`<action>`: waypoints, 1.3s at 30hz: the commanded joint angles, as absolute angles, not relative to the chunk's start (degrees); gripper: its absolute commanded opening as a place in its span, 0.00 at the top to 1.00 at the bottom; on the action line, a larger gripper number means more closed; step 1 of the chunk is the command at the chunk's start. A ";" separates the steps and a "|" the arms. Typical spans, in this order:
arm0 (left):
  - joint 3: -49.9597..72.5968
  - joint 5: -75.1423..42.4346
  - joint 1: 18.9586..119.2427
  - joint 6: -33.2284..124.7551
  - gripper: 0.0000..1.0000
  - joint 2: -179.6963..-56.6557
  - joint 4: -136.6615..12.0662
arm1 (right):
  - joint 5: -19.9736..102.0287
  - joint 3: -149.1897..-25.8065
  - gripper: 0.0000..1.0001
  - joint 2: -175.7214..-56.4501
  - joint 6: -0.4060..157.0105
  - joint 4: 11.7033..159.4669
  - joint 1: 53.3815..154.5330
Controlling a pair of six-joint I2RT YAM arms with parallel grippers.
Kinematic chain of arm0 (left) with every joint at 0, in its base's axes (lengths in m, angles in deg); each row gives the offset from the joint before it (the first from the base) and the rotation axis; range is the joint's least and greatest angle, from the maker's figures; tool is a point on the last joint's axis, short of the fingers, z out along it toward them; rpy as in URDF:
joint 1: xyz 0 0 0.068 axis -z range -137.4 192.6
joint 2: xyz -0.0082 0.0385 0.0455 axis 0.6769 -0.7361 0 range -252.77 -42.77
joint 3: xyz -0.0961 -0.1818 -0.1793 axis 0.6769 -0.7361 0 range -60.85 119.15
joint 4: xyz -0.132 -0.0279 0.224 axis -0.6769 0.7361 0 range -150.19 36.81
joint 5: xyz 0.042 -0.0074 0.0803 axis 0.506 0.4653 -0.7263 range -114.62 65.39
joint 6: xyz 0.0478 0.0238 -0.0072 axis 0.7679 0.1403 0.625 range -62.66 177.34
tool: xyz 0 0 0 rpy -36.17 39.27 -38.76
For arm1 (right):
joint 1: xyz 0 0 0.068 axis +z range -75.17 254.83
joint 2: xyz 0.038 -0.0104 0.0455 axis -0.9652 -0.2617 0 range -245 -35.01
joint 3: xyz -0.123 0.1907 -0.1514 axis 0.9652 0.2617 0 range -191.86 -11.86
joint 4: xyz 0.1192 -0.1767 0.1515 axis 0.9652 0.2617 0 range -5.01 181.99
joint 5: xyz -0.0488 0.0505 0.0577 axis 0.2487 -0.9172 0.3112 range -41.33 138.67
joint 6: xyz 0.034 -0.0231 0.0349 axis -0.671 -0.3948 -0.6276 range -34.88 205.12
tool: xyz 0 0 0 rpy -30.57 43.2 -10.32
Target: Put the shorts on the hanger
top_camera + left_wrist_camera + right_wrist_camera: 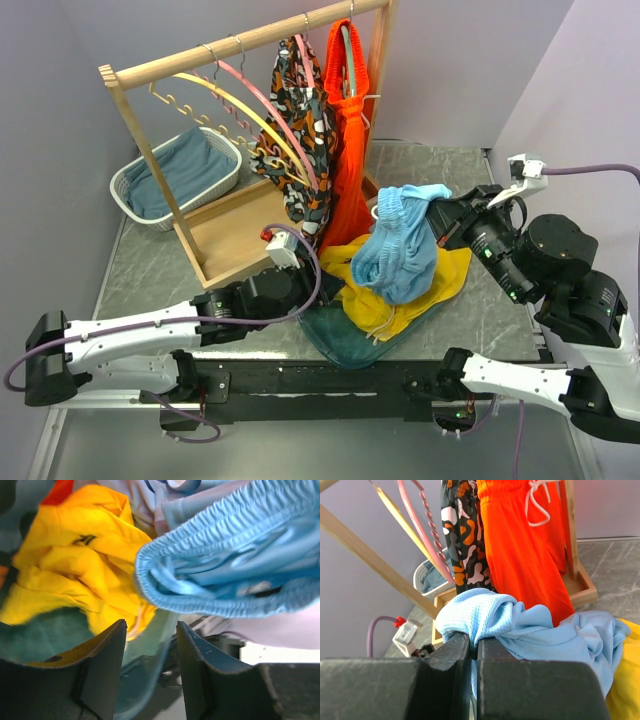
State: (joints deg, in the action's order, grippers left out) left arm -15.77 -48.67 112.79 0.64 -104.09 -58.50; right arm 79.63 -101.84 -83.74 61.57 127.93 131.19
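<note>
The shorts [400,255] droop lengthwise down-left from the right gripper [473,642], which is clamped tight on their upper end. The left gripper [150,630], jaws apart and empty, sits just beside the waistband [200,540].

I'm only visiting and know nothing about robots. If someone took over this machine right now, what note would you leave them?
Right claw: shut on a fold of the shorts, holding them up over the yellow garment.
Left claw: open and empty, just below the shorts' waistband.
The hanger: hangs bare on the wooden rack, untouched.
Done: the shorts are gripped and raised.
Left: get them onto the hanger.
</note>
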 commanded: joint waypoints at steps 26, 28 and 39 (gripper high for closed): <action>-12.87 -52.22 111.77 -20.79 0.44 -121.24 -72.23 | 79.34 -97.82 1.00 -78.34 59.28 123.84 130.90; -11.37 -51.60 111.68 -20.27 0.44 -123.44 -73.46 | 79.52 -97.38 1.00 -77.99 59.10 123.75 130.99; -6.12 -55.28 108.96 -6.59 0.99 -113.99 -62.09 | 83.55 -92.56 1.00 -73.86 56.65 126.73 130.99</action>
State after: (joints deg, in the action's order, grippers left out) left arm -13.19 -50.40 109.60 -16.54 -125.55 -73.23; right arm 79.96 -94.91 -76.78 58.97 128.26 131.19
